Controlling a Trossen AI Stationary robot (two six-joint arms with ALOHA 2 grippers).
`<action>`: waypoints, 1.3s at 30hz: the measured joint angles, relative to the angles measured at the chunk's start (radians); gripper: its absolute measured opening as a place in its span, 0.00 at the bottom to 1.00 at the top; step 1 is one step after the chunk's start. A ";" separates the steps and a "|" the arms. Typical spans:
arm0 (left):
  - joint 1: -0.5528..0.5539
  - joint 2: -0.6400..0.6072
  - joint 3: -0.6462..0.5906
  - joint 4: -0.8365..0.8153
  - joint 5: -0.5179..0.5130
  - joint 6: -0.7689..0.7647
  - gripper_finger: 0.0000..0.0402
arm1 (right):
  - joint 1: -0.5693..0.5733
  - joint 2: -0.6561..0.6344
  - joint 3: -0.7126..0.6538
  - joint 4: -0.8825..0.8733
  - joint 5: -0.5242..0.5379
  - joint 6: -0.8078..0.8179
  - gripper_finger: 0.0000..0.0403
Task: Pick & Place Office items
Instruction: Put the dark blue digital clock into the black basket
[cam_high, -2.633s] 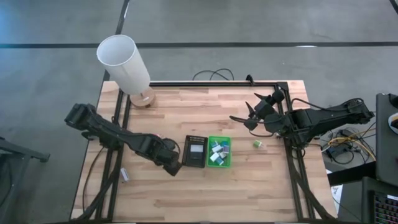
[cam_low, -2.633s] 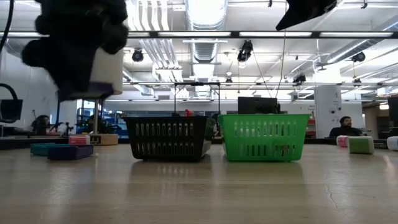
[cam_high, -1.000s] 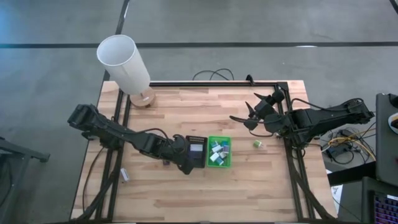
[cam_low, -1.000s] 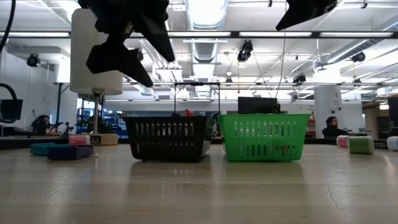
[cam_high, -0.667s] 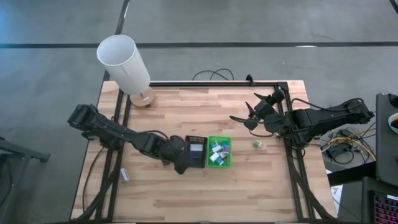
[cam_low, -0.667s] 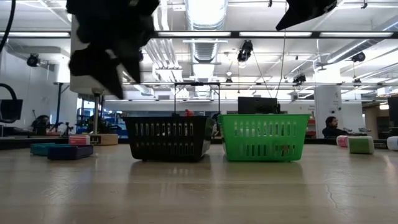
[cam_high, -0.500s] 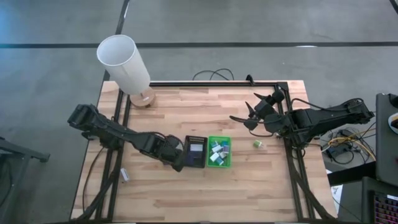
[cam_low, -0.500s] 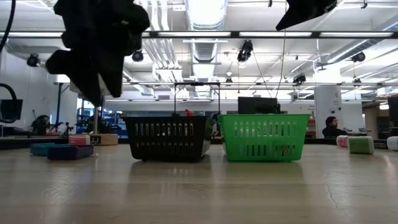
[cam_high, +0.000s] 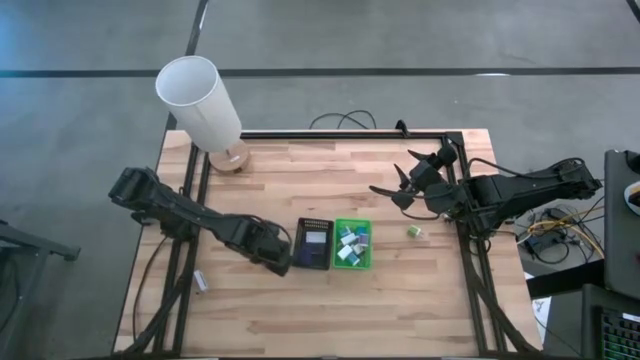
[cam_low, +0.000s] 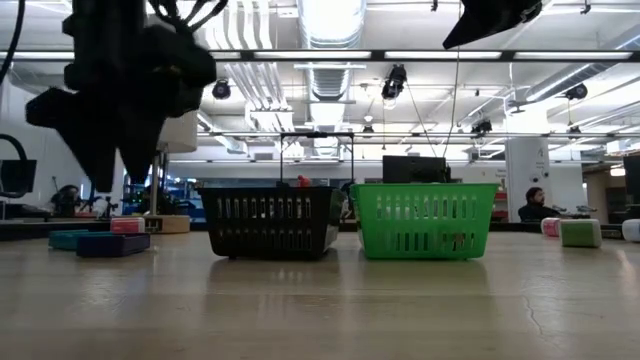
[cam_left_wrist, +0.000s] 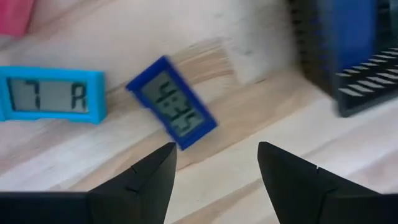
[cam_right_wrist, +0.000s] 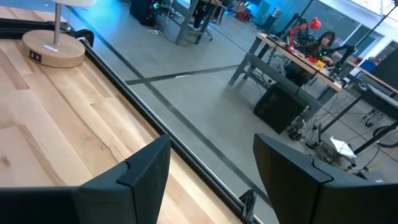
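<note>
step: pick dark-blue clock (cam_left_wrist: 172, 111) | left gripper (cam_left_wrist: 214, 165) open, empty, above it beside black basket (cam_high: 314, 243) | tip: turn wrist so fingers span its short sides, drop straight | right gripper (cam_right_wrist: 211, 162) open, idle at far right edge

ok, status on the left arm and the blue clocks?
Left gripper open, empty, over the dark-blue clock. Light-blue clock beside it, both flat on the table. Right gripper open, parked high. Black basket close by.
</note>
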 joint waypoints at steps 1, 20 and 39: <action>0.000 0.000 -0.010 -0.001 0.004 -0.014 0.58 | 0.000 0.000 0.000 0.000 0.000 0.000 0.57; 0.000 0.000 -0.092 0.146 0.087 -0.073 0.58 | 0.000 0.000 -0.003 0.000 0.000 0.000 0.57; 0.000 0.001 -0.186 0.187 0.056 -0.217 0.58 | 0.000 0.000 -0.003 0.000 0.000 -0.001 0.57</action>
